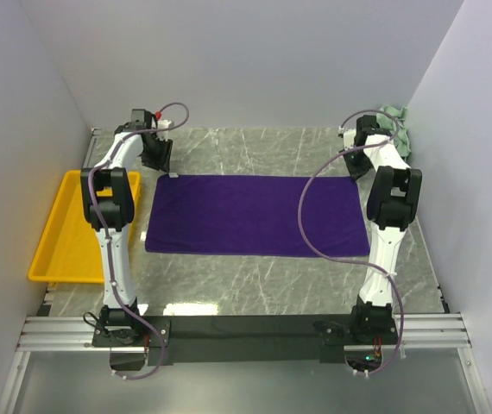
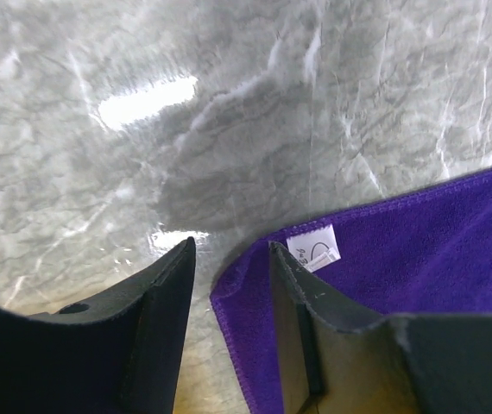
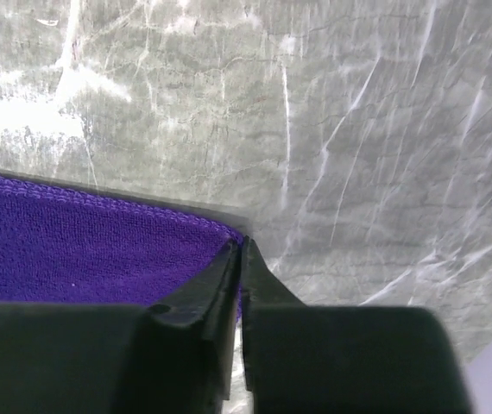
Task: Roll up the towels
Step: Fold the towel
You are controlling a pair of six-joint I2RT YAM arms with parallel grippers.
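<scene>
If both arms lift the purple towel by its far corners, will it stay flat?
Probably not: the purple towel lies thin and flat like soft cloth, so it should sag. Its textured weave, pinched by the right gripper, likely won't slip.

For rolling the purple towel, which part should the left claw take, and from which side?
Probably the far left corner of the purple towel, beside the white label. It lies flat, so only an edge can be pinched: bring the left claw down from above, astride that edge.
</scene>
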